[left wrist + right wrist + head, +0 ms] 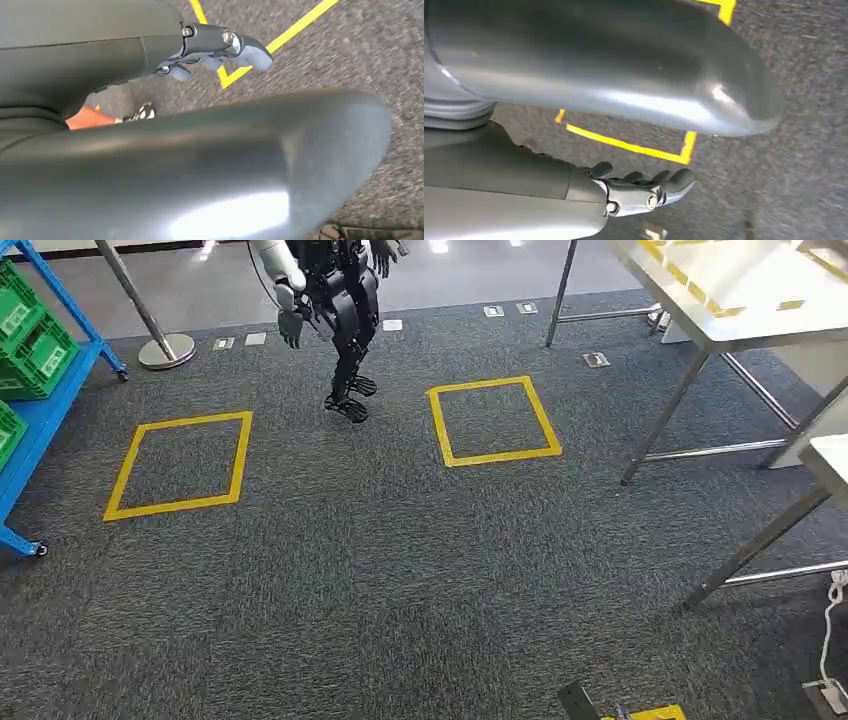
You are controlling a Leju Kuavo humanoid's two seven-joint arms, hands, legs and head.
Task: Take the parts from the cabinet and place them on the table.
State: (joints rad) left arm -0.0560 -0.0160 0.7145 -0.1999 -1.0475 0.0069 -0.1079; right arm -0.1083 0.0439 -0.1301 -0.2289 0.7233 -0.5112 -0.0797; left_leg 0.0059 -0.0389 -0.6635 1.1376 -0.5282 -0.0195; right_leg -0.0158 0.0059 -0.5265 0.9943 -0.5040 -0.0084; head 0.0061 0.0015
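The blue cabinet (48, 405) stands at the left edge of the head view, with green bins (30, 335) on its shelves; no single part can be made out in them. The white table (735, 315), marked with yellow tape, is at the far right. In the left wrist view my left hand (215, 47) hangs over the grey carpet, fingers loosely extended and holding nothing. My right hand (644, 187) hangs the same way in the right wrist view, with nothing in it.
Another humanoid robot (335, 310) stands ahead between two yellow tape squares (180, 465) (493, 420) on the carpet. A stanchion base (165, 350) is at the back left. A second table corner (830, 455) and a white cable (830, 640) are at the right.
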